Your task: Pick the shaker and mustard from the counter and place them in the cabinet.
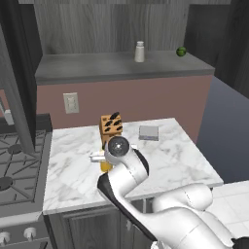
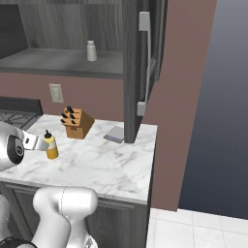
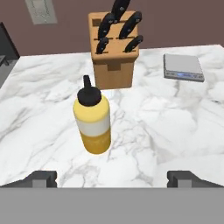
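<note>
a: white arm first. we see it rise from the base, bend over the near edge of the tabletop (image 1: 160, 160) and reach forward, low over the marble. its fingers (image 3: 39, 178) sit far apart at the bottom of the hand view, spread wide with nothing between them, and the gripper (image 3: 112, 179) has bare marble under it.

b: and the mustard (image 3: 92, 119)?

a: we find it upright on the tabletop just ahead of the gripper, a little left of the midline between the fingers and not touching them. in the right base view the mustard (image 2: 51, 145) stands right at the end of the hand.

b: what's around it?

a: we see a wooden knife block (image 3: 114, 48) with dark handles close behind the mustard, a narrow gap between them. a flat grey scale (image 3: 183, 67) lies further right, well apart. a stove (image 1: 17, 165) adjoins the tabletop on the left, and an outlet (image 1: 71, 102) sits on the pinkish wall.

b: the shaker?

a: we see the shaker (image 1: 139, 51) standing upright on the grey shelf of the cabinet (image 1: 97, 68), with a small green fruit (image 1: 181, 51) to its right.

b: the bottle's looks?

a: yellow body, paler band around the middle, dark pointed cap.
</note>
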Controlling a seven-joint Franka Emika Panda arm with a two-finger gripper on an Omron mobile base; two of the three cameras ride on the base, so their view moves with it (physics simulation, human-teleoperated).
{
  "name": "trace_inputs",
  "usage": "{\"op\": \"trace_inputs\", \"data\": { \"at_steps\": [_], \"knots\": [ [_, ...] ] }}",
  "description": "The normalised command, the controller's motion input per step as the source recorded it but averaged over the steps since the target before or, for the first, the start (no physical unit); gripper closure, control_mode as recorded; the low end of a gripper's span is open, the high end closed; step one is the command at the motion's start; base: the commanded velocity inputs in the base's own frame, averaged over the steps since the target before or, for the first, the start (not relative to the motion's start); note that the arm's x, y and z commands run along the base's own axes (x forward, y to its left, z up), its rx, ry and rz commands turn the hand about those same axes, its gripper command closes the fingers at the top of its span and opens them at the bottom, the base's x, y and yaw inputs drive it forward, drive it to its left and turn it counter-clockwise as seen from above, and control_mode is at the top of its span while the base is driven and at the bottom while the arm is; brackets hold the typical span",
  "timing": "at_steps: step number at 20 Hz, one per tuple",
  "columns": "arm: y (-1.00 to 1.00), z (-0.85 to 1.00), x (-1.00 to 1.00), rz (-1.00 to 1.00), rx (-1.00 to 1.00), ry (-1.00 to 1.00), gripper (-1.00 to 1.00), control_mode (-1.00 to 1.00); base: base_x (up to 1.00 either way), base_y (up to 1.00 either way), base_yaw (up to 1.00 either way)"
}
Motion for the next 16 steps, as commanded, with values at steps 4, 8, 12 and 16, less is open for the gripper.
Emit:
{"op": "trace_inputs", "data": {
  "at_steps": [4, 8, 12, 16],
  "knots": [
    [0.00, 0.00, 0.27, 0.00, 0.00, 0.14, -1.00, -1.00, 0.00, 0.00, 0.00],
    [0.00, 0.00, 0.05, 0.00, -0.01, 0.04, -1.00, -1.00, 0.00, 0.00, 0.00],
    [0.00, -0.03, 0.00, 0.00, 0.00, 0.00, -1.00, -1.00, 0.00, 0.00, 0.00],
    [0.00, -0.14, 0.03, 0.00, -0.02, 0.00, -1.00, -1.00, 0.00, 0.00, 0.00]
  ]
}}
